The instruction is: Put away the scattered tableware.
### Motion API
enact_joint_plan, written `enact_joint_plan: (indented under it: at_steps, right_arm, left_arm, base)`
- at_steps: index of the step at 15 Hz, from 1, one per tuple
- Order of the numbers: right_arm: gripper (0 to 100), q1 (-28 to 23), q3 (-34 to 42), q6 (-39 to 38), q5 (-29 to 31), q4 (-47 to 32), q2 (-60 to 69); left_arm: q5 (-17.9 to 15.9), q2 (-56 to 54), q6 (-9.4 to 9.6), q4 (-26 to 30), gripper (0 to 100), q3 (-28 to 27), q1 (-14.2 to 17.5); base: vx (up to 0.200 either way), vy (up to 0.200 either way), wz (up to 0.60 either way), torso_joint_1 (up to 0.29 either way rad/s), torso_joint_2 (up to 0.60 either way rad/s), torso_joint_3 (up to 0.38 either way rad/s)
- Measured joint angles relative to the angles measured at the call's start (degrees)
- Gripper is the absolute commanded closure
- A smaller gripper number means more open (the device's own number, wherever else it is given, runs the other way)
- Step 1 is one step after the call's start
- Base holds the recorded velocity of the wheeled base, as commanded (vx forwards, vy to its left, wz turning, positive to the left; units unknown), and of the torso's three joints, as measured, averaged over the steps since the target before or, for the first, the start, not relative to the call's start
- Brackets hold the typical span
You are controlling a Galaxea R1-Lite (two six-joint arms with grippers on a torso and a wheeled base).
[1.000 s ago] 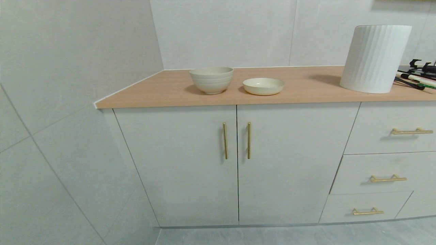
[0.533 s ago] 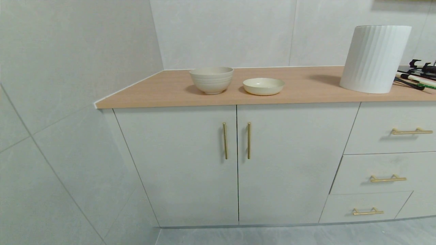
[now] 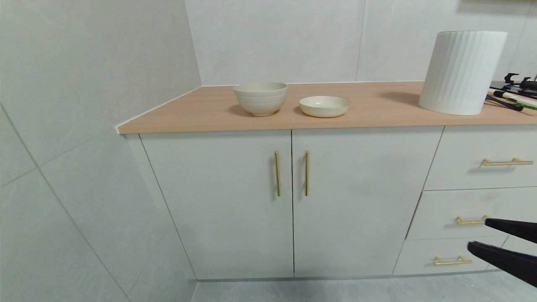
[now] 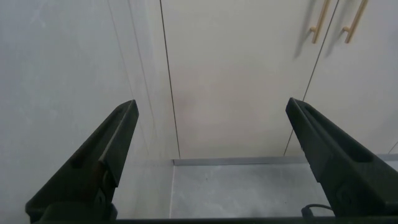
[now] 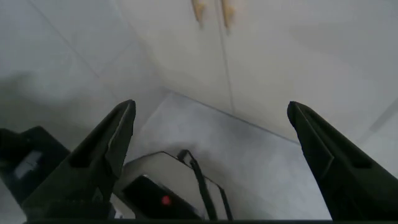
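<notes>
A ribbed beige bowl (image 3: 260, 98) stands on the wooden countertop (image 3: 377, 109), left of centre. Just to its right lies a shallow cream dish (image 3: 324, 106). My right gripper (image 3: 478, 235) is open at the lower right of the head view, low in front of the drawers, far below both dishes. Its black fingers (image 5: 106, 149) stand wide apart in the right wrist view, over the floor before the cabinet doors. My left gripper (image 4: 211, 112) is open too, low down facing the left cabinet door (image 4: 242, 81) and the floor, with nothing between its fingers.
Two cabinet doors with vertical gold handles (image 3: 277, 173) are shut below the counter. Three drawers with gold handles (image 3: 507, 161) stand at the right. A tall white ribbed container (image 3: 461, 71) and dark utensils (image 3: 514, 94) sit at the counter's right end. A tiled wall closes off the left side.
My right gripper has come into the head view at the lower right. The bowl, dish and cabinet have not moved.
</notes>
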State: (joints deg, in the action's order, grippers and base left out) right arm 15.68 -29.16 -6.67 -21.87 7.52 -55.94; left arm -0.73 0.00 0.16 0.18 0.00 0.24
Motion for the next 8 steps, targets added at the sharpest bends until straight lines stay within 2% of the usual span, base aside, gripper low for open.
enact_joint_plan:
  at_steps: [4,8]
  right_arm:
    - [0,4.27,-8.29,-0.46,-1.88,13.52,-21.67]
    - [0,7.89,-23.45,-2.57,-2.54,17.54,-39.97]
  left_arm:
    - [-0.05,0.0,0.11,0.0,0,0.0,0.0]
    - [-0.05,0.0,0.11,0.0,0,0.0,0.0]
  base:
    - [0.0,0.0,0.0,0.0,0.0,0.0]
    - [0.0,0.0,0.0,0.0,0.0,0.0]
